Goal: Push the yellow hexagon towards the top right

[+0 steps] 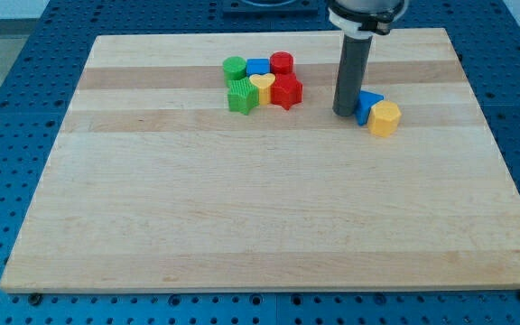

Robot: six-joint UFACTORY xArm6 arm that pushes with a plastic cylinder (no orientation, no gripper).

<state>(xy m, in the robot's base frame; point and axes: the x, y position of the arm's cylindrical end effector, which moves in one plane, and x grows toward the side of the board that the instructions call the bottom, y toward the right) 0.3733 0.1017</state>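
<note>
The yellow hexagon (385,118) lies nearest the camera, toward the view's right on the wooden board (242,217). A blue triangle (366,105) touches its upper left side. My tip (345,112), a plain rod holding nothing, stands just left of that blue triangle. Well to the hexagon's left sits a cluster: green cylinder (234,66), blue block (258,67), red cylinder (282,62), green star (241,96), yellow heart (262,85), red star (286,91).

My tip (344,112) touches the blue triangle (366,105); yellow hexagon (385,118) adjoins it.
</note>
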